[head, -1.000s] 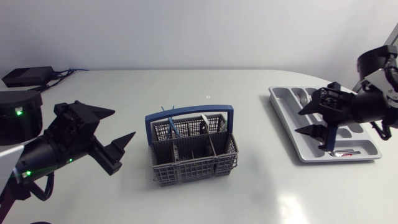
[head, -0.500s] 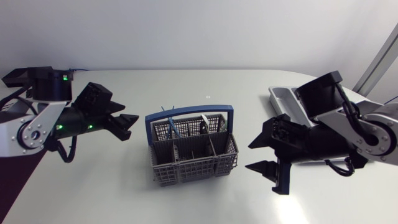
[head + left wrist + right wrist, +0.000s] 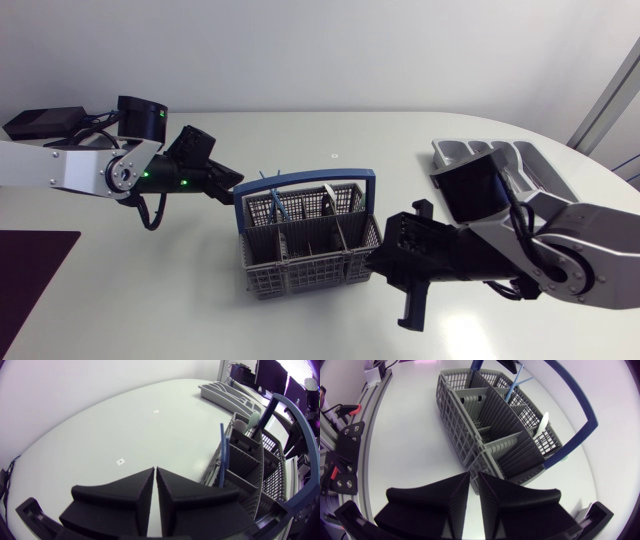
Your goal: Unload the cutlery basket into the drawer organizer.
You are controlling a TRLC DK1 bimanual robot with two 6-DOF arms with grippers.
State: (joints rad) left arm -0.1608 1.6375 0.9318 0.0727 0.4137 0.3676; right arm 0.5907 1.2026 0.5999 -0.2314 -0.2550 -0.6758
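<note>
The grey cutlery basket [image 3: 305, 252] with a blue handle stands mid-table. It holds a blue utensil [image 3: 275, 205] and a pale spoon [image 3: 543, 421]. My left gripper [image 3: 228, 188] sits at the handle's back left corner, shut and empty; in its wrist view its fingertips [image 3: 155, 468] meet just beside the basket [image 3: 250, 460] and the blue utensil [image 3: 221, 455]. My right gripper [image 3: 373, 256] is at the basket's right front corner, shut on nothing, its tips [image 3: 471, 474] just short of the basket wall [image 3: 490, 415]. The grey drawer organizer [image 3: 500, 158] lies at the back right, partly hidden by my right arm.
A black box [image 3: 45, 122] with cables sits at the back left of the table. A dark mat [image 3: 30, 270] lies at the front left edge. The organizer [image 3: 225, 392] shows far beyond the basket in the left wrist view.
My right arm has swung from over the organizer to the basket's right front corner, and its fingers have come together. My left arm has moved in to the basket's left handle end.
</note>
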